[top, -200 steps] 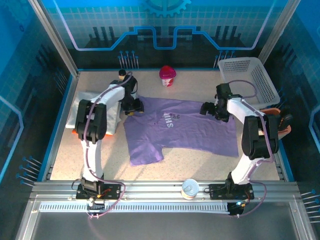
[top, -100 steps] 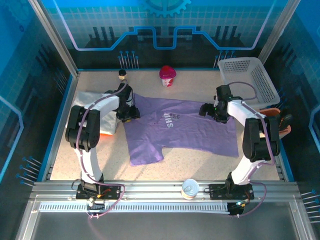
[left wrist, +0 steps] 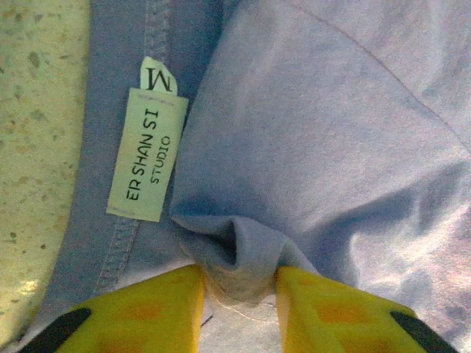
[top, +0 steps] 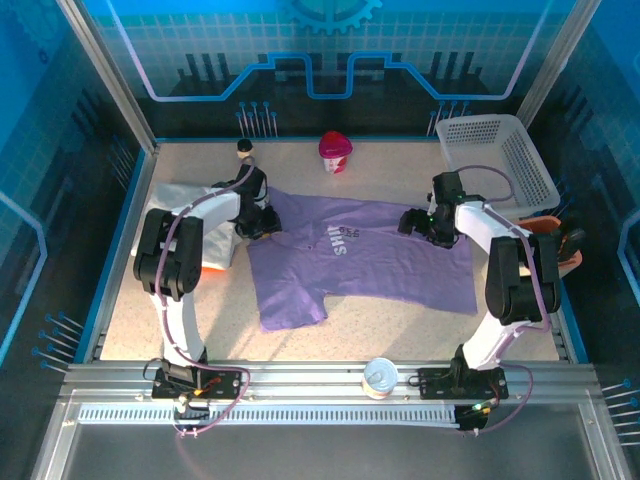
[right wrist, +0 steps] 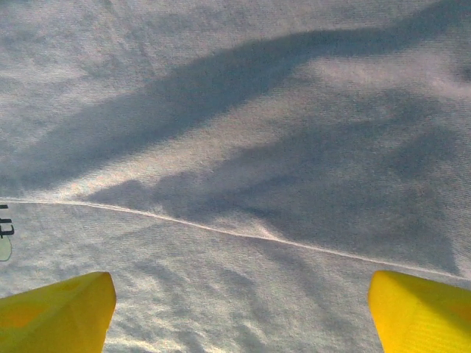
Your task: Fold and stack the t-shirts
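Purple cotton under both wrists. The purple shirt (top: 360, 255) lies spread across the middle of the bench (top: 400, 330), white lettering face up. My left jaws are down at its far left corner, by the collar. They are narrow, and the yellow fingers (left wrist: 154, 312) pinch a raised fold of the purple cloth between them. Just beside that fold the neck label (left wrist: 146, 154) lies flat, reading ER SHAN SI STUDIO with an M tab above it, and speckled bench shows past the collar band. My right jaws sit over the shirt's far right part, spread wide, with fingers (right wrist: 55, 312) apart at the frame corners. Nothing is between them; smooth cloth and one thin seam (right wrist: 221, 229) lie below. The white shirt (top: 175, 205) is by the left edge, not quite touching the purple one. A basket (top: 500, 150) stands in the far right corner, and a pink cup (top: 335, 152) is at the far edge.
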Controlling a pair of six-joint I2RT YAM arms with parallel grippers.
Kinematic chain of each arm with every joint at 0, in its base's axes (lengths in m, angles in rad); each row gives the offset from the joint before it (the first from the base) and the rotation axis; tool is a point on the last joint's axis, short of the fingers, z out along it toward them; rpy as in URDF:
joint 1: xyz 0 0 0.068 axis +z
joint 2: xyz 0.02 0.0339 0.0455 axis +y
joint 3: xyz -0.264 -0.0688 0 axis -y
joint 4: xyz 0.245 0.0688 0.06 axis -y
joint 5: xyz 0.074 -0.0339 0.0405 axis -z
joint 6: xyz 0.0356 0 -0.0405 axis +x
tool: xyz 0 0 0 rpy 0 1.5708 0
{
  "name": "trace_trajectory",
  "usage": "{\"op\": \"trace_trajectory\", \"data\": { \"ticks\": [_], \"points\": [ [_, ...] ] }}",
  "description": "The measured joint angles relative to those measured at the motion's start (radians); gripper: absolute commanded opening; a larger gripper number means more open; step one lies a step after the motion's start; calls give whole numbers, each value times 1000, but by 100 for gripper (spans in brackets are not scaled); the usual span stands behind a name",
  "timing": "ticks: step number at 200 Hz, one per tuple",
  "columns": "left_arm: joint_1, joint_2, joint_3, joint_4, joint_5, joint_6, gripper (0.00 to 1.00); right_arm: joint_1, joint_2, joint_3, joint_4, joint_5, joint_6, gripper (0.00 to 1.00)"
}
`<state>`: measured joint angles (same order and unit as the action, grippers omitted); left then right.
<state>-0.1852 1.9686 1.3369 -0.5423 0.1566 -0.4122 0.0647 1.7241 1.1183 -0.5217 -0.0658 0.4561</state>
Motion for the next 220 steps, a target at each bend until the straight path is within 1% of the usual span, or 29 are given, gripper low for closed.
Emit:
{"op": "trace_trajectory", "data": {
  "ticks": [19, 35, 47, 71, 98, 142, 188, 220],
  "points": [
    [0, 0, 0, -1, 3, -6, 13, 0, 0, 0, 0, -4, 0, 89],
    [0, -2, -6, -2, 3, -3, 4, 0, 0, 0, 0, -4, 0, 88],
    [0, -10, -16, -5, 6, -2, 0, 0, 0, 0, -1, -3, 0, 88],
    [0, -50, -41, -29, 16, -5, 0, 0, 0, 0, -13, 31, 13, 87],
    [0, -142, -83, -55, 26, -6, 0, -13, 18, 5, -39, 83, 32, 86],
    [-3, -272, -158, -72, 47, -17, 0, -29, 40, 6, -47, 114, 46, 86],
    [-10, -334, -247, -78, 89, -65, 0, -30, 67, 19, -53, 128, 46, 86],
    [-13, -346, -255, -82, 104, -80, 0, -33, 107, 29, -54, 151, 60, 84]
  ]
}}
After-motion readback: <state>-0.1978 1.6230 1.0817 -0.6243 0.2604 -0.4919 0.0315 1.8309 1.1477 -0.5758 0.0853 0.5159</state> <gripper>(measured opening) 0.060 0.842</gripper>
